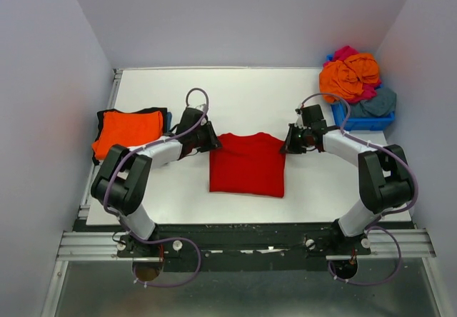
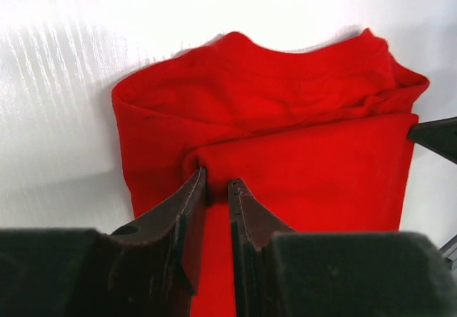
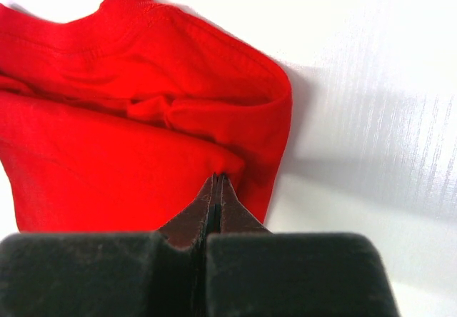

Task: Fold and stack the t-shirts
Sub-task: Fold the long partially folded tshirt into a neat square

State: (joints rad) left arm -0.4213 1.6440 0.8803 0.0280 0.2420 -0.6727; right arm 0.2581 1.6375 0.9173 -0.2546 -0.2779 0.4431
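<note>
The red t-shirt (image 1: 247, 164) lies folded in the middle of the table, collar end at the far side. My left gripper (image 1: 213, 140) is at its far left corner. In the left wrist view the gripper (image 2: 217, 181) has its jaws narrowly apart with a puckered fold of the red t-shirt (image 2: 285, 117) between them. My right gripper (image 1: 288, 143) is at the far right corner. In the right wrist view the gripper (image 3: 217, 178) is shut on the edge of the shirt's (image 3: 107, 117) top layer.
A folded orange t-shirt (image 1: 128, 131) lies on a black one (image 1: 154, 111) at the table's left. A blue bin (image 1: 364, 121) at the back right holds crumpled orange (image 1: 350, 74), magenta (image 1: 345, 51) and grey-blue (image 1: 378, 103) shirts.
</note>
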